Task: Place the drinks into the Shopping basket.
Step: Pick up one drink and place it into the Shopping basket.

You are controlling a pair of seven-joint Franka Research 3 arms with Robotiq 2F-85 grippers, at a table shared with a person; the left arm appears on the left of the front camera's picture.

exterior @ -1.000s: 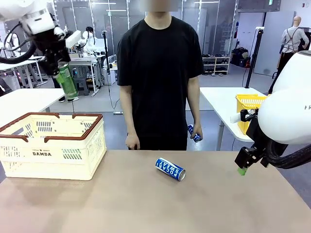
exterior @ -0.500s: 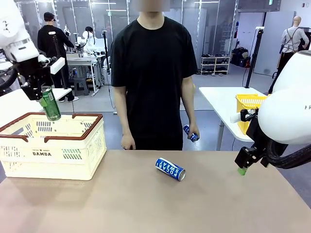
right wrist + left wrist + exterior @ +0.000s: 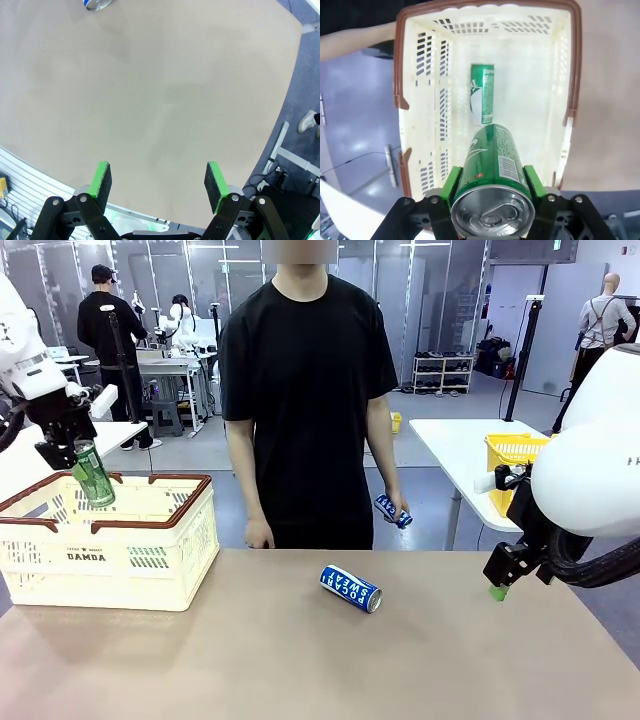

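Observation:
My left gripper (image 3: 82, 462) is shut on a green drink can (image 3: 94, 477), which hangs tilted just above the left end of the cream Shopping basket (image 3: 110, 558). In the left wrist view the held can (image 3: 493, 165) sits between the green pads of the gripper (image 3: 492, 184), over the basket's open top (image 3: 399, 65). A second green can (image 3: 482, 93) lies on the basket floor. A blue can (image 3: 350, 588) lies on its side mid-table. The person's hand holds another blue can (image 3: 392, 511). My right gripper (image 3: 498, 588) (image 3: 159, 182) hovers open over the table near its right edge.
The person stands at the far side of the table, behind its middle. A yellow mesh basket (image 3: 510, 455) sits on a white table at the back right. The blue can's end (image 3: 96, 4) shows at the top edge of the right wrist view.
My left arm has come down and to the left with the green can, from high above the basket to just over its rim. The person has shifted slightly left. The right arm has not moved.

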